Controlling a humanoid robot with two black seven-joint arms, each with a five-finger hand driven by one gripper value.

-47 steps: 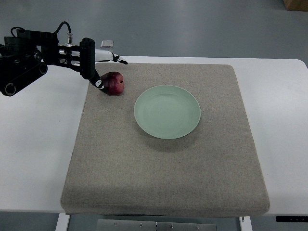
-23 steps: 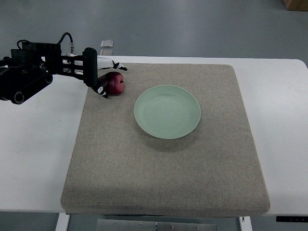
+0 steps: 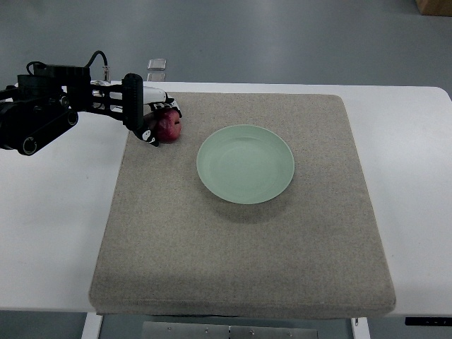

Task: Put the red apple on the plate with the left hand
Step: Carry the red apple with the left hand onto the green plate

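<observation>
A red apple (image 3: 170, 128) rests on the grey mat (image 3: 240, 247) near its far left corner. My left hand (image 3: 163, 125), on a black arm coming in from the left edge, is wrapped around it: white fingers (image 3: 165, 109) curl over the apple's far side and the thumb (image 3: 149, 134) presses against its near left side. The pale green plate (image 3: 245, 164) lies empty in the middle of the mat, a short way to the right of the apple. The right arm does not show.
The mat covers most of a white table (image 3: 49, 226). A small clear object (image 3: 157, 65) sits just beyond the table's far edge, behind the hand.
The left hand's fingers have closed over the top of the apple, which has stayed about where it was on the mat. The arm has edged right.
</observation>
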